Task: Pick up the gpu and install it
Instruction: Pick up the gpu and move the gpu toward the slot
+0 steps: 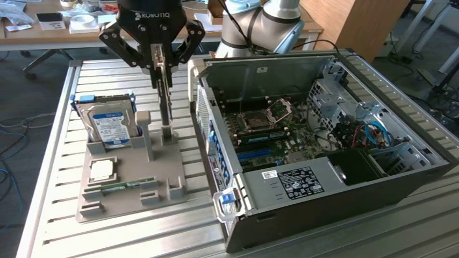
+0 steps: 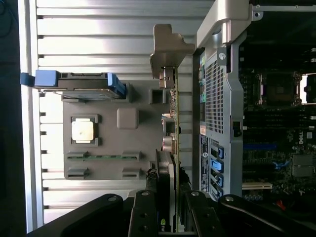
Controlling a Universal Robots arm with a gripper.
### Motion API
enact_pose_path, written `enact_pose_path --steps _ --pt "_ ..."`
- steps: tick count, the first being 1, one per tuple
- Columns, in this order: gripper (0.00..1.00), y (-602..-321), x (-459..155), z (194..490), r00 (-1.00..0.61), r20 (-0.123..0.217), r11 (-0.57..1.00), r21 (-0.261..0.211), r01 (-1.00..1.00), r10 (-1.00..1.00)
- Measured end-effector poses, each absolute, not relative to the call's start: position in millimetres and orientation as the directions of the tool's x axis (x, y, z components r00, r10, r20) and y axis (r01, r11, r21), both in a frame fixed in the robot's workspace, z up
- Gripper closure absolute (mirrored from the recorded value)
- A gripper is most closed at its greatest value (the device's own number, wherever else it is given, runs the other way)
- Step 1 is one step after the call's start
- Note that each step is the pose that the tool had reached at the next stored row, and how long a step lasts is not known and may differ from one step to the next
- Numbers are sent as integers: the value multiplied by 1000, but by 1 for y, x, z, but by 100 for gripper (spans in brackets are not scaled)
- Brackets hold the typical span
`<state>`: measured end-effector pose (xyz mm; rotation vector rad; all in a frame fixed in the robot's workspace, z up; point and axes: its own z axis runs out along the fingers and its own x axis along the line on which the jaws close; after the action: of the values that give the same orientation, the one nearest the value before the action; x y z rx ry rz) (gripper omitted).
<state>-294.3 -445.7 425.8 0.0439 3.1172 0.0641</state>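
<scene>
The gripper [image 1: 160, 63] hangs point-down over the gray parts stand [image 1: 126, 201], its jaws about half closed and pinching the graphics card [image 1: 165, 102] by its two flat faces near the upper edge. In the wrist view the black fingers [image 2: 144, 212] sit on either side of the card [image 2: 172, 143], pressed against it with no gap showing. The card stands upright on edge, its lower edge down at the slotted post of the stand, beside the open computer case [image 1: 301, 215]. Whether it has lifted clear of the slot cannot be told. Its silver end bracket [image 2: 168, 47] juts out at the far end, close to the case's rear panel. The stand rests on a slatted metal table [image 1: 107, 236] and holds three other parts. A hard drive [image 1: 107, 126] with a blue-and-white label stands upright in blue rails at one end. A square silver processor [image 1: 102, 170] lies flat in a recess. A slim green memory stick [image 1: 129, 185] lies in a groove just beside the processor. The case lies on its side at the exterior view's right with the side panel off. Inside it are the motherboard [image 1: 272, 134] with an open processor socket [image 1: 257, 121], card slots and a bundle of coloured cables.
</scene>
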Motion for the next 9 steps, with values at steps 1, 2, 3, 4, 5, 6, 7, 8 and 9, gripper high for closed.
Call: enact_pose_path --steps 1,2,3,4,5,6,7,8,9 --pt "73 -446 -294 427 -999 -23 999 41 28 29" --pt "73 -446 -294 427 -999 -23 999 41 28 29" --pt "73 -446 -294 427 -999 -23 999 41 28 29" --pt "73 -446 -294 427 -999 -23 999 41 28 29" --pt "73 -446 -294 427 -999 -23 999 41 28 29" --pt "73 -446 -294 427 -999 -23 999 41 28 29" --pt "73 -446 -294 427 -999 -23 999 41 28 29" --pt "73 -445 -294 427 -999 -23 999 41 28 29" --pt "73 -445 -293 427 -999 -23 999 41 28 29"
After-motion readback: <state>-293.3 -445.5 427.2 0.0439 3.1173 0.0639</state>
